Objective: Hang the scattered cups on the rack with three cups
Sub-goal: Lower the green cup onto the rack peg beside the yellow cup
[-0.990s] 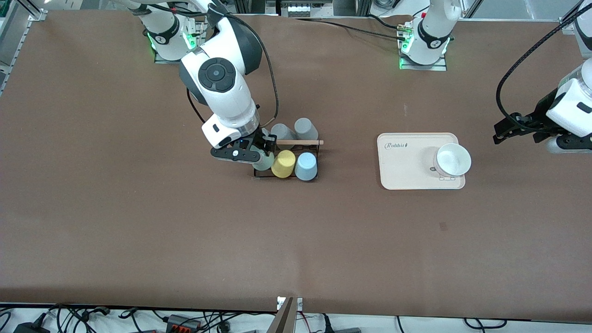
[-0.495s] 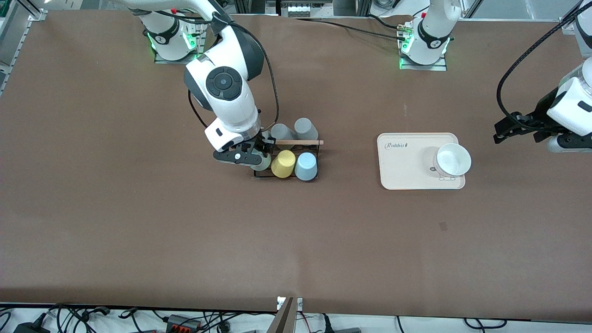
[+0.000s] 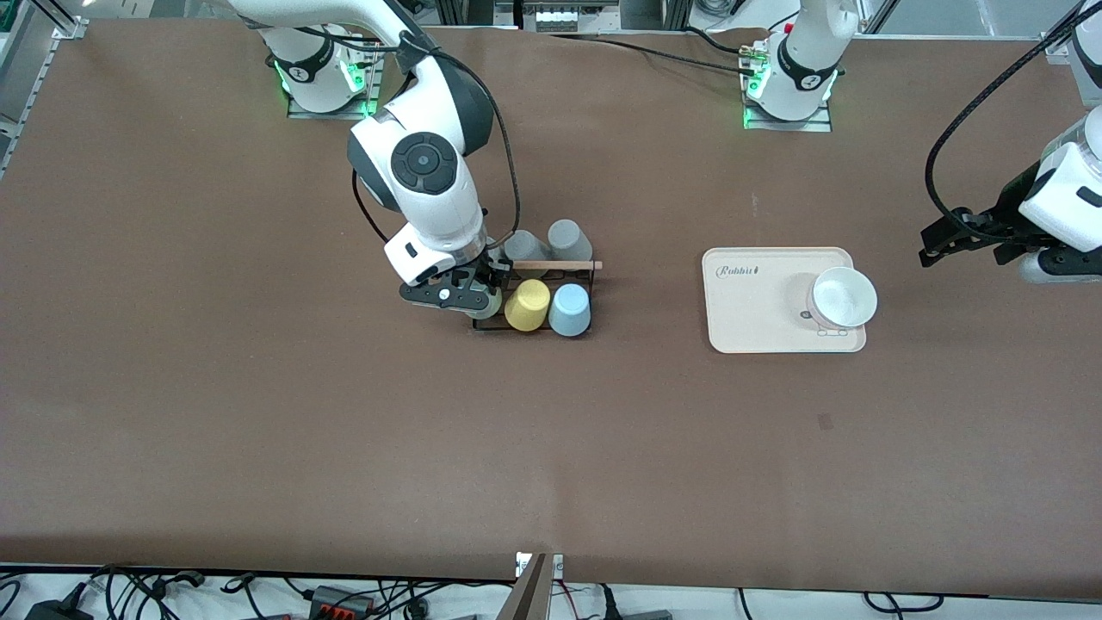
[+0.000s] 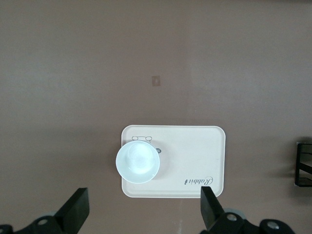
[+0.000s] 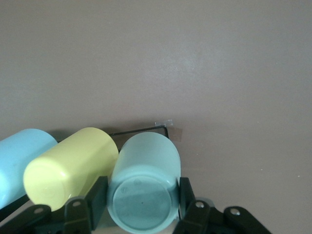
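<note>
Though mostly hidden, mint cup (image 5: 144,187) apparently clamped in right end effector (image 5: 141,202) at rack (image 3: 575,274).

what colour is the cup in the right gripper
Pale mint green cup, clearest in the right wrist view, held by the right gripper.

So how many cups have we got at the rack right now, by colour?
Grey cups: 3
Yellow cup: 1
Light blue cup: 1
Mint green cup: 1, gripped by the right gripper at the rack
Total: 6 cups
</note>
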Available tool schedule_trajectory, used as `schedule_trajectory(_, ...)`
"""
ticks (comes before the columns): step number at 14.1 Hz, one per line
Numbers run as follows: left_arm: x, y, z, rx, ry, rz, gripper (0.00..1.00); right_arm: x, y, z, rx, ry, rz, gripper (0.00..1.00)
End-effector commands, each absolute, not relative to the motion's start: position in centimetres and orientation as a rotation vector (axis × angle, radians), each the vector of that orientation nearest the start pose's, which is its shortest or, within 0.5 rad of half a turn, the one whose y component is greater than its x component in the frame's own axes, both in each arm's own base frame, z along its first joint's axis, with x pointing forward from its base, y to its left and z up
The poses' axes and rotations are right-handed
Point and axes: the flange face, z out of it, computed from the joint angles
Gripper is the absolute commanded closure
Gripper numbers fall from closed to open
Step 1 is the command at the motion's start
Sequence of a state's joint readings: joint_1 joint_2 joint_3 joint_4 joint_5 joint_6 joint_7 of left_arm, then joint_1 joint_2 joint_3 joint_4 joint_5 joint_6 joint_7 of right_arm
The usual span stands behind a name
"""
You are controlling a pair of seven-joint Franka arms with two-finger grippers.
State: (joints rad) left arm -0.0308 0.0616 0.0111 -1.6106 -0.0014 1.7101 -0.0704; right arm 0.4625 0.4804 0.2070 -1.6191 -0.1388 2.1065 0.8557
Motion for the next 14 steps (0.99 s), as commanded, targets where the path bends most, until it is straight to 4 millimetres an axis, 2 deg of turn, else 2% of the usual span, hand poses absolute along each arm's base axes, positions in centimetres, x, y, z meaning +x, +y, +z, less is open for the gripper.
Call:
schedule_trajectory(1, 58.0, -1.1, 58.8, -3.147, -0.057, -0.065, 0.00, 54.9, 40.8, 34.9, -3.145, 0.230, -0.090, 0.84)
schedule_trajectory(7, 58.1, -1.0, 58.7, -3.147, -0.059, -0.074, 0.00, 55.1, 40.9, 34.1, -3.143, 0.227, -0.091, 0.81)
schedule_trajectory(11, 58.2, -0.8, 58.7, -3.147, -0.064, -0.075, 0.00, 55.2, 41.0, 33.2, -3.144, 0.220, -0.093, 0.75)
schedule_trajectory(12, 58.2, -0.8, 58.7, -3.147, -0.064, -0.075, 0.00, 55.2, 41.1, 33.3, -3.138, 0.221, -0.098, 0.67)
schedule_trajectory(13, 58.2, -0.8, 58.7, -3.147, -0.061, -0.075, 0.00, 55.2, 41.1, 33.3, -3.138, 0.221, -0.098, 0.44)
schedule_trajectory(14, 58.2, -0.8, 58.7, -3.147, -0.064, -0.075, 0.00, 55.2, 41.1, 33.3, -3.137, 0.222, -0.096, 0.08)
